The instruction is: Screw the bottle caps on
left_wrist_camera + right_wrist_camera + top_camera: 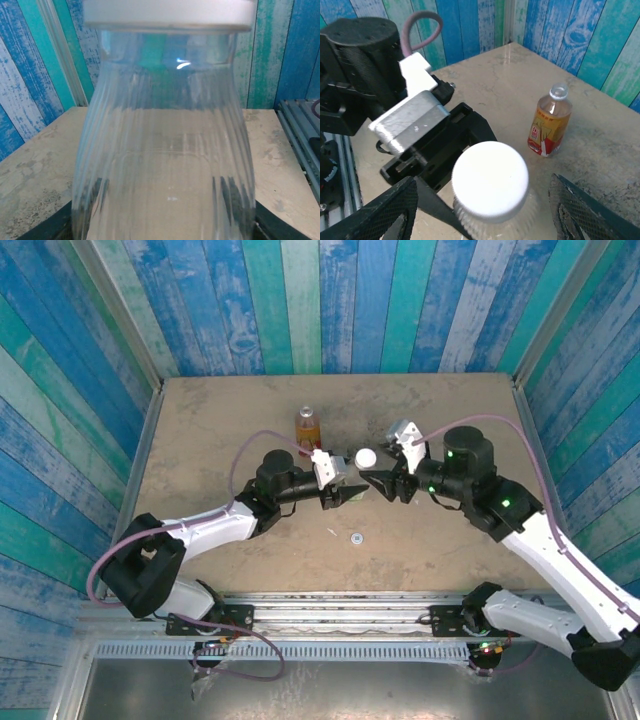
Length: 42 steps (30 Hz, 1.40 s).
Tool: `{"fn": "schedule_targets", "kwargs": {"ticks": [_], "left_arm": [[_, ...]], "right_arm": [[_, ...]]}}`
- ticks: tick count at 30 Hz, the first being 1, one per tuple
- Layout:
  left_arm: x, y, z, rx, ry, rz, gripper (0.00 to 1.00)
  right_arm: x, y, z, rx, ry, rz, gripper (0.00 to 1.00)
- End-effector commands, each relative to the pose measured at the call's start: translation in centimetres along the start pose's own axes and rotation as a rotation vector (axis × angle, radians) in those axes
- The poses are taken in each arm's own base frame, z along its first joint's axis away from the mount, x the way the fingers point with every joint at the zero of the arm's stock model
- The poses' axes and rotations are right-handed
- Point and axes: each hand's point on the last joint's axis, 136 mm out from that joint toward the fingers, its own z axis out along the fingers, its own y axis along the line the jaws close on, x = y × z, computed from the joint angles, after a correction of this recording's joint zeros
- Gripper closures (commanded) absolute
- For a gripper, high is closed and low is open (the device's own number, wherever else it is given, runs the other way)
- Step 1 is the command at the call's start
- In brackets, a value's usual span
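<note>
Clear ribbed plastic bottle (165,150) clamped in left hand (347,493); likely light, squashy. Round white screw cap (490,179) on top, probably slick; right hand (484,187) spread wide astride it. Pinch rim.

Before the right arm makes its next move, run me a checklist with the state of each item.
1. Clear bottle gripped in left claw: ok.
2. White cap seated on that bottle's neck: ok.
3. Cap screwed fully tight: cannot tell.
4. Right claw open, standing either side of the cap: ok.
5. Orange bottle upright: ok; capped: not ok, its neck is open.
6. Second cap lying free on the table: ok.
</note>
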Motion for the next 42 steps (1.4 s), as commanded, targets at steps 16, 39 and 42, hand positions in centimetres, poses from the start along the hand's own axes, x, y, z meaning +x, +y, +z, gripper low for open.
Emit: {"fn": "schedule_targets", "kwargs": {"ticks": [16,39,42], "left_arm": [[0.9,-0.3,0.2,0.016,0.023,0.016,0.40],[5.6,2.9,-8.1,-0.497,-0.013,-0.180,0.06],[6.1,2.9,-8.3,-0.509,-0.005,-0.186,0.06]], "right_arm": [[-0.8,0.1,1.5,-0.040,-0.016,0.001,0.66],[1.1,-21.3,8.1,0.532,-0.010,0.098,0.66],[0.9,-24.3,9.6,0.544,-0.012,0.115,0.66]]}}
